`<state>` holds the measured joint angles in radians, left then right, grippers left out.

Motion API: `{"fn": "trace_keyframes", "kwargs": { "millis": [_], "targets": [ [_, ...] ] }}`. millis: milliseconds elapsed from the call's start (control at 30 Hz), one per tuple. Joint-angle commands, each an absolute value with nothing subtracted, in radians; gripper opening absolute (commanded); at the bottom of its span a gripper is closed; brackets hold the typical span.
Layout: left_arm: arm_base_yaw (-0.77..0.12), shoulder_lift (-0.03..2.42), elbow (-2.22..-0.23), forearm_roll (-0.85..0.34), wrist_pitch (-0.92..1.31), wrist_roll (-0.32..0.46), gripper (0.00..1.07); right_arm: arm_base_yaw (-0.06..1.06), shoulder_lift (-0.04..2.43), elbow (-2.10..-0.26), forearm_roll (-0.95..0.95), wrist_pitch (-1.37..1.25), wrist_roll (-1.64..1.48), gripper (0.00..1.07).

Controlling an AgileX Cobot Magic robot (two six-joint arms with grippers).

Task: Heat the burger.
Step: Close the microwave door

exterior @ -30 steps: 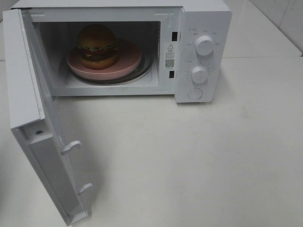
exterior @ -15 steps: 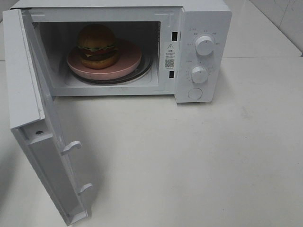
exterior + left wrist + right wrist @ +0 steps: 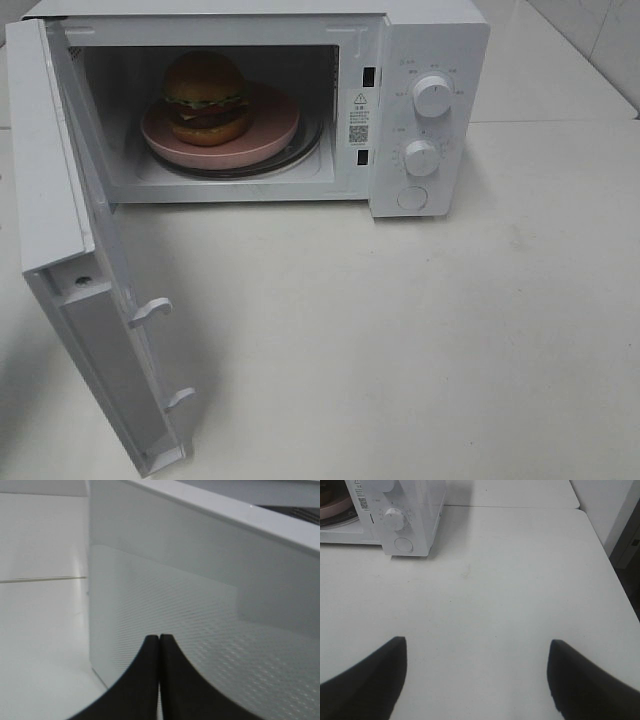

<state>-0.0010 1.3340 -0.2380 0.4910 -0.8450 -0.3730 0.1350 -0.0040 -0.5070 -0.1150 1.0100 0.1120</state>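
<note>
A white microwave (image 3: 430,50) is set at the back of a white desk (image 3: 420,340), with its door (image 3: 55,150) swung wide open to the left of the high view. Two latch hooks (image 3: 150,310) are seen on the door's inner edge. A pink plate (image 3: 278,128) is placed on the glass turntable (image 3: 303,152) inside the cavity. On the panel at the right an upper knob (image 3: 432,95) is set above a lower knob (image 3: 421,157), with a round button (image 3: 412,197) beneath. A warning label (image 3: 359,120) is stuck on the frame between cavity and panel.
</note>
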Motion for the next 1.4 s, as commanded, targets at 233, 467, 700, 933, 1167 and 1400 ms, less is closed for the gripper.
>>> {"fn": "trace_keyframes", "kwargs": {
  "millis": [233, 467, 700, 933, 1167, 1400],
  "targets": [
    [-0.220, 1.477, -0.317, 0.361, -0.881, -0.284, 0.00, 0.128, -0.031, -0.503, -0.115, 0.998, 0.104, 0.76],
    [-0.335, 1.566, -0.401, 0.308, -0.882, -0.243, 0.00, 0.128, -0.031, -0.503, -0.115, 0.998, 0.104, 0.76],
    [-0.421, 1.623, -0.483, 0.249, -0.879, -0.234, 0.00, 0.128, -0.031, -0.503, -0.115, 0.998, 0.104, 0.76],
    [-0.504, 1.689, -0.598, 0.185, -0.876, -0.231, 0.00, 0.128, -0.031, -0.503, -0.115, 0.998, 0.104, 0.76],
    [-0.573, 1.775, -0.749, 0.170, -0.782, -0.231, 0.00, 0.128, -0.031, -0.503, -0.115, 0.998, 0.104, 0.76],
    [-0.605, 1.863, -0.879, 0.166, -0.753, -0.235, 0.00, 0.128, -0.031, -0.503, -0.115, 0.998, 0.104, 0.76]
  ]
}}
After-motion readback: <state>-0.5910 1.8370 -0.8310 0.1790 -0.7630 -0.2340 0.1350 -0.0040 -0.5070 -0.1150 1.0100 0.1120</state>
